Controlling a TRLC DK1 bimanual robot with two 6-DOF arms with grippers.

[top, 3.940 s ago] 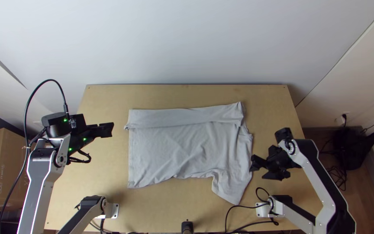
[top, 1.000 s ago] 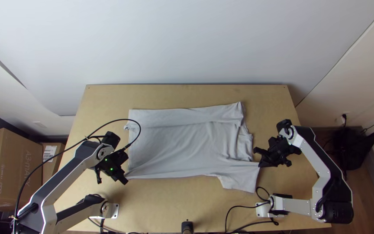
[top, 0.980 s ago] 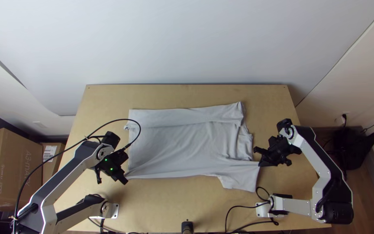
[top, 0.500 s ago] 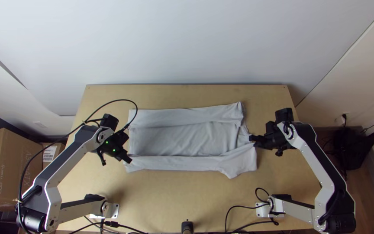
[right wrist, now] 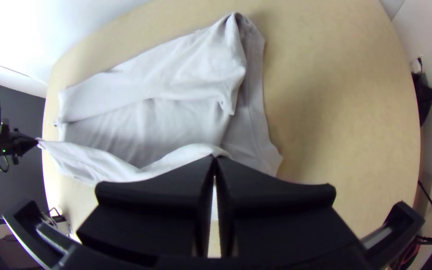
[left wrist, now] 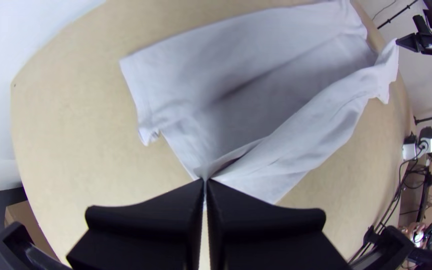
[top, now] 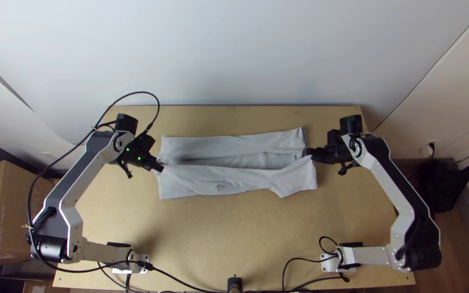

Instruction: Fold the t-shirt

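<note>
Top view: t-shirt [top: 234, 186] mid-bench [top: 234, 239], long axis roughly parallel to the bench's far edge. Far strip [top: 229, 145] already folded in; near flap [top: 202, 176] up and over the body, short of that strip. Left claw [top: 161, 167] at the left end of the flap, right claw [top: 309, 153] at the right end. Neither arm is the nearer one; they split the long axis. Next move should go across it, toward the bench's far edge, both in step, or the flap skews.

Left wrist view: left claw together, clamped on the flap's edge.

Right wrist view: right claw clamped on that edge's other end. Edge sags between claws; keep tension before laying down, I'd say.
</note>
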